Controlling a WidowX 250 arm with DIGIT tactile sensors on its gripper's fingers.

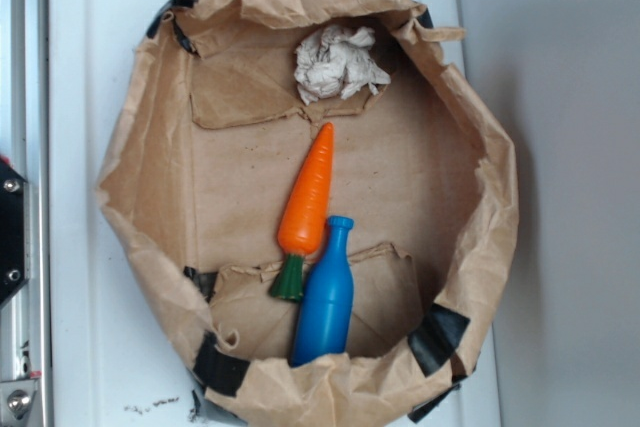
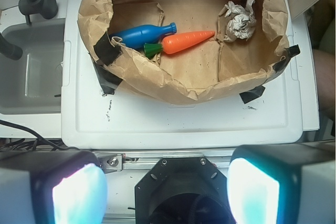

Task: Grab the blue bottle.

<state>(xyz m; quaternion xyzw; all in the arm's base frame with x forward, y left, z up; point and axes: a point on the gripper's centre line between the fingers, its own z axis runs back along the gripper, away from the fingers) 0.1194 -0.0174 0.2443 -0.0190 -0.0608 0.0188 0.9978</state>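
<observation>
Broadly, a white moulded plastic worktop (image 1: 90,147) carries a crumpled brown paper basin (image 1: 150,147), its rumpled walls patched with black tape at the rim; inside lies the blue bottle (image 1: 325,302), glossy, smooth and narrow-necked, on its side against the near wall in the exterior view, neck pointing toward the middle; touching its neck is an orange toy carrot (image 1: 308,205), tapered, with a green stem; near the far wall sits a wad of crinkled white paper (image 1: 338,62); the fingers (image 2: 252,187), pale glowing pads, stand wide apart over the worktop's edge, holding nothing, well apart from the bottle.
</observation>
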